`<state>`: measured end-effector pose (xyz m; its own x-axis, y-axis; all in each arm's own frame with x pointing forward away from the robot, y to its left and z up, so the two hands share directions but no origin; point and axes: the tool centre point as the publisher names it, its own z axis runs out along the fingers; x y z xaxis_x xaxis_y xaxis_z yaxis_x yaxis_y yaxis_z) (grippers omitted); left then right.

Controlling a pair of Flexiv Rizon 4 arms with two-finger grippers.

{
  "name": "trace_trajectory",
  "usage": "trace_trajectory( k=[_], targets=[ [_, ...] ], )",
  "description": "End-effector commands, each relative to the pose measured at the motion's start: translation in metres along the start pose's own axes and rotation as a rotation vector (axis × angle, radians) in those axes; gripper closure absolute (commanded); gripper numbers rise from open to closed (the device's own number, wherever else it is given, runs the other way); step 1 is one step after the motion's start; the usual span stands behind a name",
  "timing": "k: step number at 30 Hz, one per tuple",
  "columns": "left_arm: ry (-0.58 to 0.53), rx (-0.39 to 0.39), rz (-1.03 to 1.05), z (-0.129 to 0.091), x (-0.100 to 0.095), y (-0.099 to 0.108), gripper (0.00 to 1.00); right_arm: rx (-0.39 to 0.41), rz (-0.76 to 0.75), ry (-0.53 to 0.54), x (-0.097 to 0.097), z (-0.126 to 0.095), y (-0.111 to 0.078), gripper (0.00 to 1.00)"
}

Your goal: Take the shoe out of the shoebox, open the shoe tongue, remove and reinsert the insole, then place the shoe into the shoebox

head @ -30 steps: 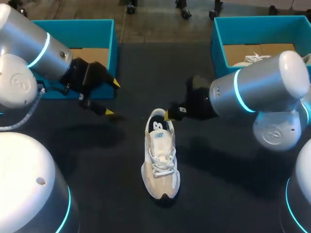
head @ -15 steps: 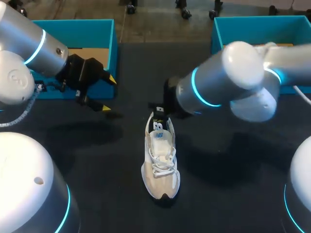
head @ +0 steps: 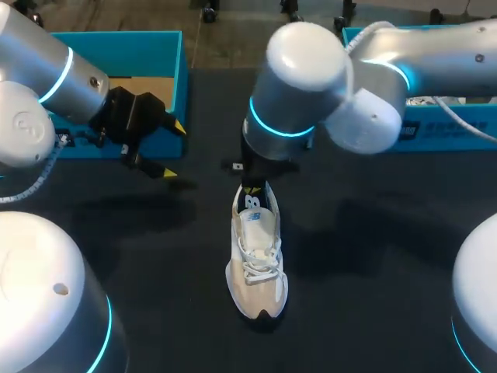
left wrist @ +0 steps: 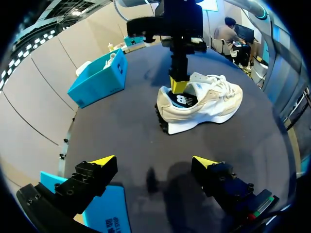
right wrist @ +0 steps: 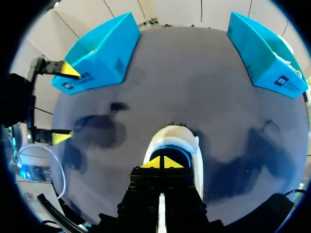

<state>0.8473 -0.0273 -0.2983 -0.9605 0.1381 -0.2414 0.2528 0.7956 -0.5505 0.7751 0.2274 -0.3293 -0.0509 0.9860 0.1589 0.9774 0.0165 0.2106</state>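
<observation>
The shoe stands mid-frame on the dark tabletop, toe toward the lower edge. The right jaws, closed tip to tip, sit at its heel opening; whether they pinch anything there is unclear. The left jaws hang open at upper left beside a teal shoebox, well apart from the shoe.

Head: high behind, looking down. Left wrist: low, from left. Right wrist: close above. All share shoe.
</observation>
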Motion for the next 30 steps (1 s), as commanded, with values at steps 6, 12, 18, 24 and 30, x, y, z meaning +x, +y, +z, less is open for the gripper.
trace_trajectory(
  k=[6, 12, 18, 24, 30],
  targets=[
    [0.000, -0.001, 0.001, -0.001, 0.001, 0.000, 0.00, 0.022, 0.011, -0.020, 0.003, 0.016, -0.001, 1.00],
    [0.000, -0.001, 0.001, -0.001, 0.001, 0.000, 0.00, 0.084, 0.027, -0.015, -0.004, 0.039, -0.008, 1.00],
    [0.000, -0.001, 0.001, -0.001, 0.001, 0.000, 0.00, 0.121, 0.046, 0.021, -0.010, 0.058, -0.016, 1.00],
    [0.000, -0.001, 0.001, -0.001, 0.001, 0.000, 0.00, 0.115, 0.056, -0.002, -0.011, 0.050, -0.019, 1.00],
    [0.000, -0.001, 0.001, -0.001, 0.001, 0.000, 0.00, 0.100, 0.032, -0.027, -0.007, 0.037, -0.013, 1.00]
  ],
)
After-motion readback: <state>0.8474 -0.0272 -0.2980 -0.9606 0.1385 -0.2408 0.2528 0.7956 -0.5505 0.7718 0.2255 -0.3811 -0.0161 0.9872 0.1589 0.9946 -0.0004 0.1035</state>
